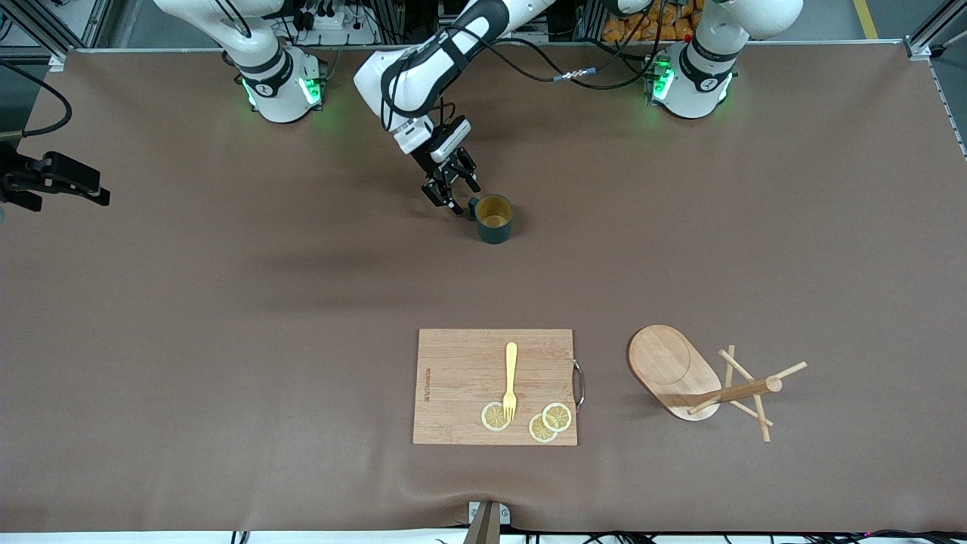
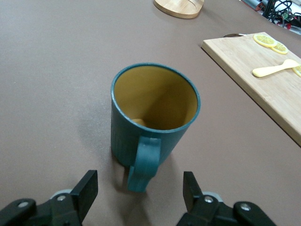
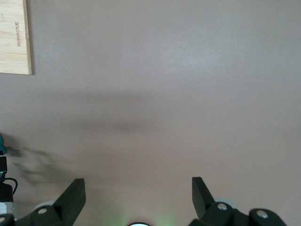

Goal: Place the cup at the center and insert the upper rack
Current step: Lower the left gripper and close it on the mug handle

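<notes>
The teal cup (image 1: pixel 495 219) (image 2: pixel 155 117) stands upright on the brown table, on the robots' half near the middle, yellow inside, its handle (image 2: pixel 143 165) turned toward my left gripper. My left gripper (image 1: pixel 455 198) (image 2: pixel 140 188) is low at the cup, open, a finger on either side of the handle's lower end with a gap on both sides. The upper rack (image 1: pixel 680 370) (image 2: pixel 178 7) stands upright on its flat base near the front camera, toward the left arm's end, post rising and pegs (image 1: pixel 744 391) sticking out in the air. My right gripper (image 3: pixel 138 186) is open over bare table, holding nothing.
A bamboo cutting board (image 1: pixel 461 370) (image 2: pixel 249 66) (image 3: pixel 14 37) lies beside the rack, nearer the front camera than the cup, carrying a yellow fork (image 1: pixel 511 378) and lemon slices (image 1: pixel 550 421). A black device (image 1: pixel 53 181) juts in at the right arm's end.
</notes>
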Available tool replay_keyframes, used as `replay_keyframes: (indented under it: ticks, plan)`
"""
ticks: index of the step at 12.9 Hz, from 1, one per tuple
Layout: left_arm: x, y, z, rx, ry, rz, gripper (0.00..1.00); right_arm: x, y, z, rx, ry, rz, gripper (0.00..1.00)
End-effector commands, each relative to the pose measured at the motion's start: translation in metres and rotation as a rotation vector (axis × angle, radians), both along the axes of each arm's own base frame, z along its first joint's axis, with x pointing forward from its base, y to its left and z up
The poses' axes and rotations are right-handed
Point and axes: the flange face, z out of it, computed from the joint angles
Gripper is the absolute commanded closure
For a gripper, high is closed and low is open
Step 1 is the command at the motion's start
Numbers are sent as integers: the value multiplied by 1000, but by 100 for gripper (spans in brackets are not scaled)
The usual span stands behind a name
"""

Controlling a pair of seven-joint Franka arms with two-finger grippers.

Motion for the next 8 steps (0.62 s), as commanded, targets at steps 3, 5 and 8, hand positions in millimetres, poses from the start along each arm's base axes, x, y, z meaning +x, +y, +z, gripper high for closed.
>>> replay_keyframes:
  ticks: [3, 5, 8]
  plan:
    - [7, 1, -9, 0, 12, 33, 31, 0, -3, 9, 5, -17, -20, 0]
    - [12, 4, -10, -3, 25, 50, 36, 0, -1, 9, 5, -15, -16, 0]
    - [14, 5, -12, -7, 35, 61, 45, -1, -7, 10, 4, -17, -24, 0]
